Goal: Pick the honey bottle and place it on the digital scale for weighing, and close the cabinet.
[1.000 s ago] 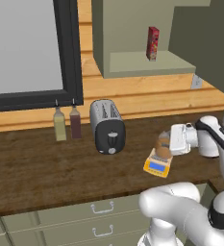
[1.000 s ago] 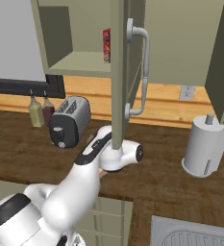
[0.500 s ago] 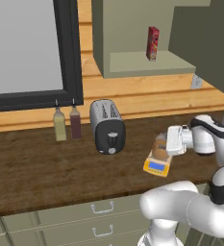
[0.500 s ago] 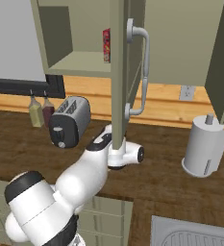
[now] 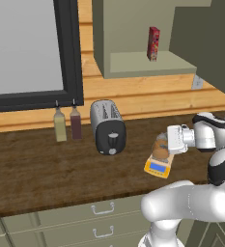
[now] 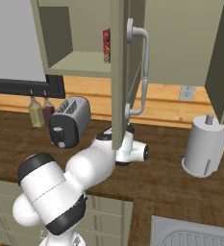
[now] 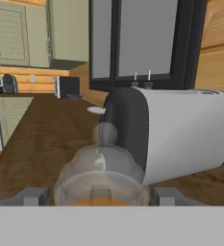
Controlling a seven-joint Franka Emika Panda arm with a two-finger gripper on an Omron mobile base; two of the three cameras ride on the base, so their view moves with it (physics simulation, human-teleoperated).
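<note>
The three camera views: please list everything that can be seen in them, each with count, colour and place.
honey bottle: one, amber with pale top, on the digital scale, between the claw's fingers.
digital scale: one, yellow-orange with blue display, on the counter right of the toaster.
toaster: one, silver and black, on the counter.
slim bottles: two, yellowish and dark red, against the wall below the window.
red box: one, on the cabinet shelf.
cabinet: one, olive green, door open, silver bar handle.
paper towel roll: one, grey-white, right on the counter.
drawers: green, under the counter.
claw: one, white, at the bottle.
</note>
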